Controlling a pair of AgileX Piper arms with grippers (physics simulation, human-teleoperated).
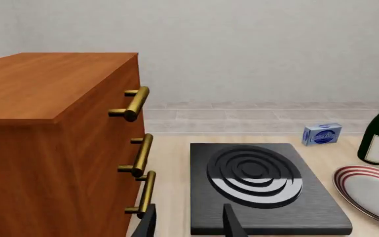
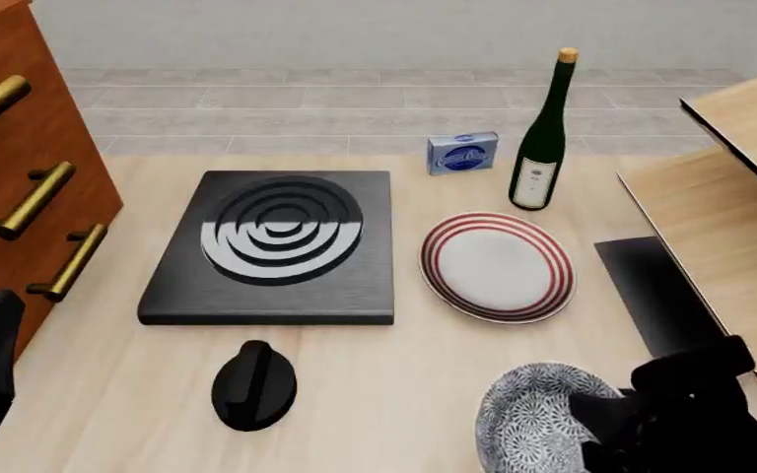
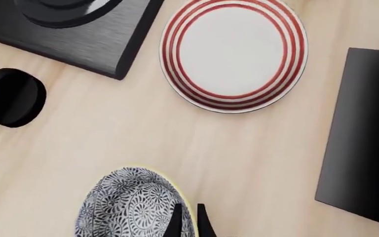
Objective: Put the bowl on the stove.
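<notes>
The wooden table (image 2: 392, 374) spreads under me, and the biggest thing on it is the brown drawer cabinet (image 2: 11, 168) with brass handles at nine o'clock in the front view, close beside the stove's left edge. At three o'clock a pale wooden shelf unit (image 2: 733, 207) leans in over a flat black mat (image 2: 649, 286). The stove (image 2: 273, 251) is next in size, a square black slab with glossy burner rings, lying just left of centre with nothing on it. At its two o'clock, by the far table edge, stands a dark green wine bottle (image 2: 540, 138), upright, and just beside that a small blue box (image 2: 463, 154). Directly to the stove's three o'clock, near but apart from it, lies the white plate with red rings (image 2: 497, 266). The bowl (image 2: 536, 419), blue-grey and floral, sits on the table at five o'clock from the stove, well apart from it, with the plate lying just beyond the bowl. A black round knob (image 2: 253, 384) rests at six o'clock from the stove, between it and the table's near edge. My right gripper (image 3: 188, 222) has its two fingers pinched on the bowl's pale rim, one inside and one outside. My left gripper (image 1: 188, 223) hangs beside the cabinet, pointing at the stove's near edge, fingers spread wide with nothing between them.
</notes>
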